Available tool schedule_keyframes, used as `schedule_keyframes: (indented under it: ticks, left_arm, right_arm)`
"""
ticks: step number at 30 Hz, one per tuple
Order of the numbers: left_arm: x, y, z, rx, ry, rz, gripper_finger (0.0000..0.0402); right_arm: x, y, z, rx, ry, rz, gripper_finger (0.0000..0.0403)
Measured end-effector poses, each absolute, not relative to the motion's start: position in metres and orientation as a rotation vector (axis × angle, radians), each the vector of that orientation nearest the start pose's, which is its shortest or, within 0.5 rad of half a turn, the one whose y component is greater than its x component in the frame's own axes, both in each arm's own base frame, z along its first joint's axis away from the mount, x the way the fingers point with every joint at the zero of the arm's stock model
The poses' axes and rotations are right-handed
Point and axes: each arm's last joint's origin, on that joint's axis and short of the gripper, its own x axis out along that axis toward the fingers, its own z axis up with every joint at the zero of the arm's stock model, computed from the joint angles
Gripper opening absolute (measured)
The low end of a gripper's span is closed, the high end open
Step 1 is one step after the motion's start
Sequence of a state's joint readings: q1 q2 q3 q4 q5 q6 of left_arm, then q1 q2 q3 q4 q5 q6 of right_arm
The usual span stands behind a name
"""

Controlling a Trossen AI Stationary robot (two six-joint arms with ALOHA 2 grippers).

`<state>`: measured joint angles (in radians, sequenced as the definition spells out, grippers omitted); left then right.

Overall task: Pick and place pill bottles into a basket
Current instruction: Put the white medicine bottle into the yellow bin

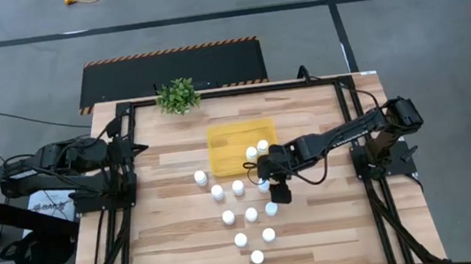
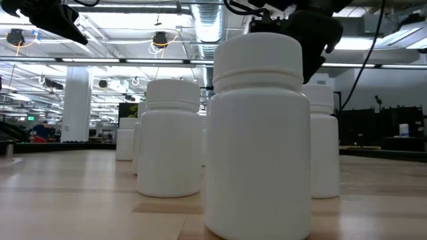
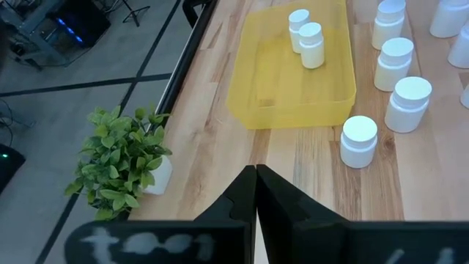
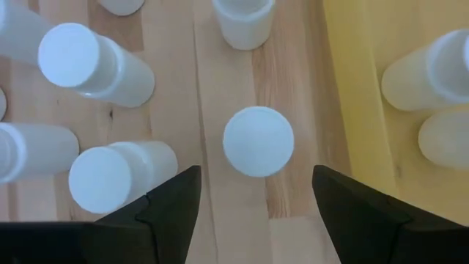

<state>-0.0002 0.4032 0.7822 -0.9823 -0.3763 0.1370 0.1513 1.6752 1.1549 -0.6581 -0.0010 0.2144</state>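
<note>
Currently the right hand (image 4: pixel 253 198) is seen spread wide above the surface (image 1: pixel 167 237), its two dark fingers (image 4: pixel 165 202) standing on either side of one upright pill bottle (image 4: pixel 258 141) without touching it. Nothing is held between them. In the high view this right hand (image 1: pixel 270 181) is found just beside the near right corner of the basket (image 1: pixel 228 146), where the bottle under it (image 1: pixel 263 185) stands on the wood close to the yellow wall.

The left hand (image 3: pixel 255 213) is kept at the left edge of the surface, with its fingers pressed together and nothing between them.

Two pill bottles (image 1: pixel 262 147) are seen upright inside the basket, at its right side. The remaining pill bottles (image 1: pixel 241 239) are scattered upright on the bare wood in front of the basket, apart from one another. A small green plant (image 1: pixel 177 95) is placed at the far edge, near the left of the basket.

The surface is made of light wooden planks and framed by black rails. Beyond it, a grey floor and a black mat with striped edges (image 1: pixel 170 68) are seen.
</note>
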Motion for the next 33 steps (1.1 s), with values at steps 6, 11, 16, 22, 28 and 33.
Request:
schedule_keyframes:
  ticks: [6, 11, 16, 22, 28, 33]
  left_arm:
    - [0.061, 0.011, 0.300, 0.244, 0.621, 0.324, 0.0000]
    - [0.061, 0.011, 0.300, 0.244, 0.621, 0.324, 0.0000]
    - [0.061, 0.011, 0.300, 0.243, 0.621, 0.324, 0.0000]
    - [0.061, 0.011, 0.300, 0.243, 0.620, 0.324, 0.0000]
    - [0.061, 0.011, 0.300, 0.243, 0.621, 0.324, 0.0000]
    - [0.061, 0.011, 0.300, 0.243, 0.620, 0.324, 0.0000]
  right_arm:
    - [0.324, 0.047, 0.207, 0.093, 1.182, 0.007, 0.0256]
    - [0.324, 0.046, 0.207, 0.084, 1.183, 0.015, 0.0256]
    - [0.319, 0.046, 0.205, 0.072, 1.237, 0.014, 0.0256]
    - [0.310, 0.045, 0.202, 0.062, 1.331, 0.013, 0.0256]
    - [0.305, 0.044, 0.196, 0.043, 1.361, 0.022, 0.0256]
    - [0.308, 0.042, 0.195, 0.044, 1.330, 0.026, 0.0256]
